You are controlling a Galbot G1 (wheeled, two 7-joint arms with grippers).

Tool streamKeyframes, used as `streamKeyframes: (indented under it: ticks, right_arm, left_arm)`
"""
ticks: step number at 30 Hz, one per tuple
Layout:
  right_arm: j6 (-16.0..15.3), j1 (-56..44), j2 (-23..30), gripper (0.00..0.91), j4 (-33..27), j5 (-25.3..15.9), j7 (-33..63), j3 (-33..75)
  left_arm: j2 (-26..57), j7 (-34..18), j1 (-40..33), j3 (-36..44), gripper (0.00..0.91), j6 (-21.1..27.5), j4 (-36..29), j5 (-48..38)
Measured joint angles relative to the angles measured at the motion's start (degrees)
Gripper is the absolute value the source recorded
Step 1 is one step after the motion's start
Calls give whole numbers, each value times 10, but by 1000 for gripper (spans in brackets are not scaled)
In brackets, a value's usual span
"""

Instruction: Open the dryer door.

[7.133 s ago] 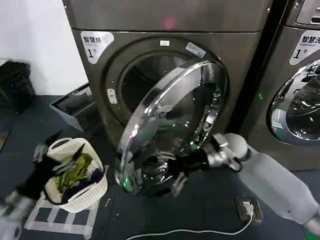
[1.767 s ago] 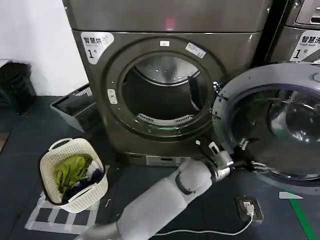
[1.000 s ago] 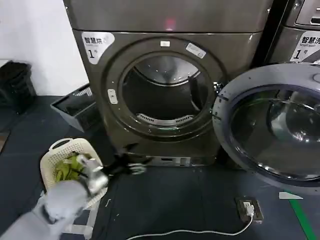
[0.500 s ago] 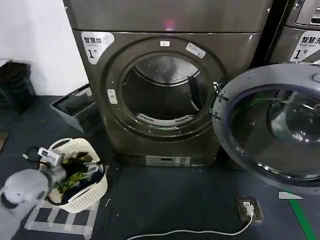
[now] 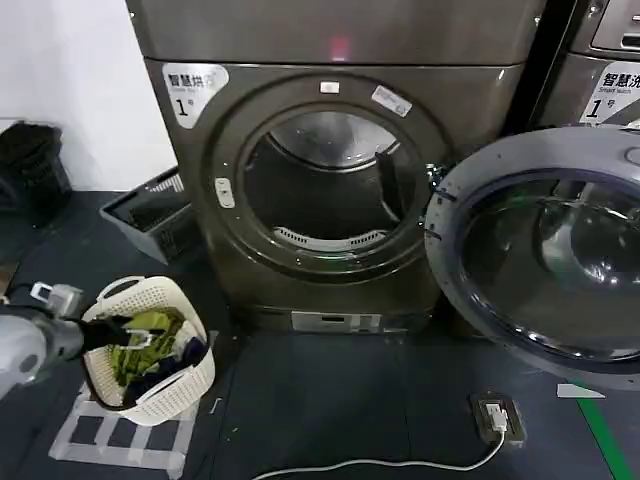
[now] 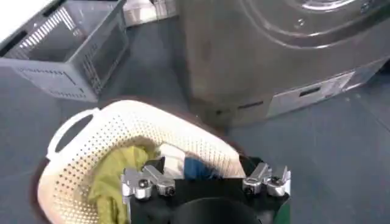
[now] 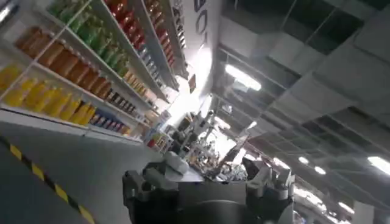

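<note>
The dryer stood with its drum opening fully exposed; the red light on its top panel was lit, and the white sticker with Chinese characters and "1" sat at the upper corner of its front, on the side away from the second machine.

The dryer door was swung wide open, hinged at the edge of the dryer's opening nearest the second machine. Its grey plastic inner face was turned outward, and its dark glass centre lay across the front of that second machine.

The left gripper hovered over the white perforated laundry basket, which stood on the floor in front of the dryer, off to the sticker side. In the left wrist view the left gripper had its two fingers spread apart with nothing between them, directly above the clothes in the basket. The basket held clothes, yellow-green cloth among darker pieces.

A grey slatted crate sat on the floor beside the dryer, behind the basket. A white cable and a floor socket lay on the floor below the open door.

The right gripper pointed away from the dryer toward shelving and ceiling lights; its fingers stood apart, holding nothing.
</note>
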Motion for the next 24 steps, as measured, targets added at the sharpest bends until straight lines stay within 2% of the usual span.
streamKeyframes:
  ticks: [3, 5, 16, 19, 24]
  right_arm:
    - [8, 3, 5, 907, -1, -1, 0, -7]
    - [17, 3, 8, 907, -3, -2, 1, -9]
    - [22, -3, 13, 907, -8, -2, -1, -5]
    - [27, -4, 14, 907, -9, -1, -1, -6]
    - [35, 0, 14, 907, -10, -1, -2, -8]
  left_arm:
    - [18, 30, -14, 20, 907, 0, 10, 20]
    - [18, 36, -49, 60, 907, 0, 21, 32]
    - [-52, 55, -382, 409, 907, 0, 106, 65]
    - [-60, 77, -430, 463, 907, 0, 123, 101]
    - [-56, 141, -472, 501, 907, 0, 140, 173]
